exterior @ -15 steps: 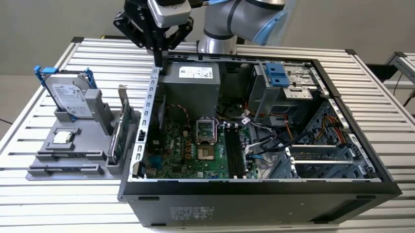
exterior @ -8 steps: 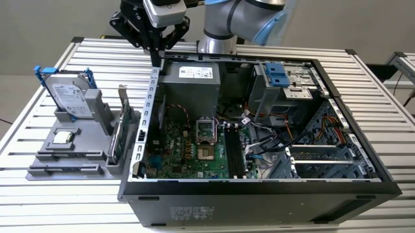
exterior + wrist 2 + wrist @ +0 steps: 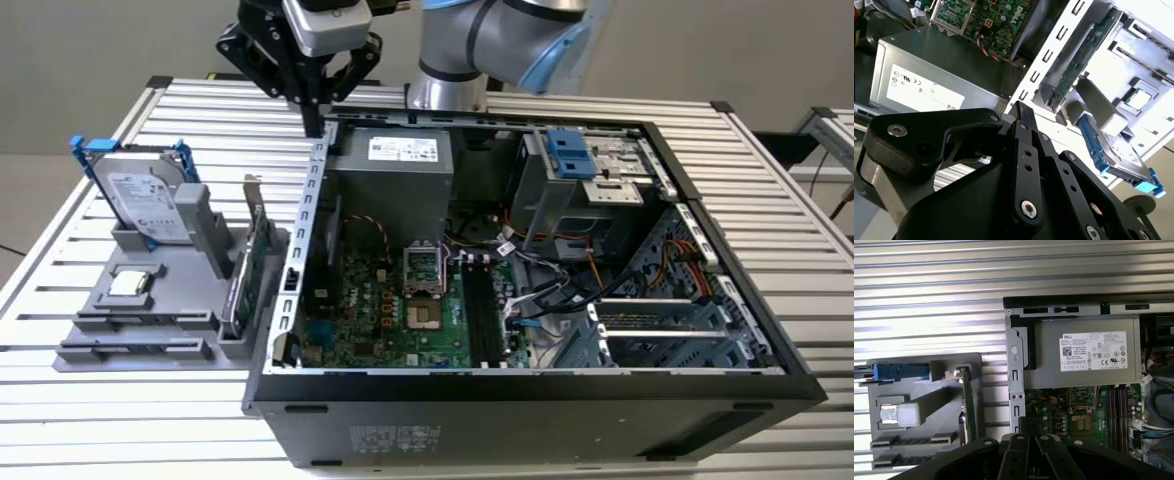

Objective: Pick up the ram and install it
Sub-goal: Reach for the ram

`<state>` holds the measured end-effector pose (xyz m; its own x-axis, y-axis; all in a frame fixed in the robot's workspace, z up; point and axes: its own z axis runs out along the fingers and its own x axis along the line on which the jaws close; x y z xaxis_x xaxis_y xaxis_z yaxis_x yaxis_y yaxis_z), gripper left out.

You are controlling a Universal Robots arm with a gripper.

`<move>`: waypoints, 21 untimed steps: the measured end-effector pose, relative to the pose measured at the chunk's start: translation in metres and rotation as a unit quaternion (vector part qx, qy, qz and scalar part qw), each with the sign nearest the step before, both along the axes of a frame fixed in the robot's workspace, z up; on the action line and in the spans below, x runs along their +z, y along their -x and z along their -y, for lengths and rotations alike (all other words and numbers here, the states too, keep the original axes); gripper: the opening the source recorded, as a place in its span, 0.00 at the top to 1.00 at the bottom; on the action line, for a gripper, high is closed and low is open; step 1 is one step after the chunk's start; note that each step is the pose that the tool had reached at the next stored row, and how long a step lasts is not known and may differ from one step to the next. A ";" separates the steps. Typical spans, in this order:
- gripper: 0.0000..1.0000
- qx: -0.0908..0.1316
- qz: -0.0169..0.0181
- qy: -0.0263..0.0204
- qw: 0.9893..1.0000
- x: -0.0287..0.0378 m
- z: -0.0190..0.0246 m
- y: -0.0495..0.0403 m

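Note:
The ram is out of view. My gripper (image 3: pixel 315 124) hangs over the back corner of the open computer case (image 3: pixel 534 385), at the exterior view's left, just above the case wall beside the silver power supply (image 3: pixel 394 170). Its black fingers (image 3: pixel 1022 111) are pressed together, shut, with nothing seen between them. Below the gripper (image 3: pixel 1029 422) lies the green motherboard (image 3: pixel 387 310), and its long black memory slots (image 3: pixel 477 312) run next to the processor socket. I cannot tell whether anything sits in the slots (image 3: pixel 1117 405).
A grey holder (image 3: pixel 94 300) stands on the slatted table left of the case in the exterior view. It carries a silver hard drive with blue rails (image 3: pixel 134 195), a green expansion card (image 3: pixel 244 280) and a small square chip (image 3: pixel 130 284). Two long grooves (image 3: pixel 909 441) mark its front.

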<state>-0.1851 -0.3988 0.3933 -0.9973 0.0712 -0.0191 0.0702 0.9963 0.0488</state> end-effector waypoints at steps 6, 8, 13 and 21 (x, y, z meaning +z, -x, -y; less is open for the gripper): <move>1.00 0.000 0.000 0.000 1.000 0.0000 0.0000 0.0052; 1.00 0.000 0.000 0.000 1.000 0.0000 0.0000 0.0069; 1.00 0.000 0.000 0.000 1.000 0.0000 0.0000 0.0111; 1.00 0.000 0.000 0.000 1.000 0.0000 0.0000 0.0186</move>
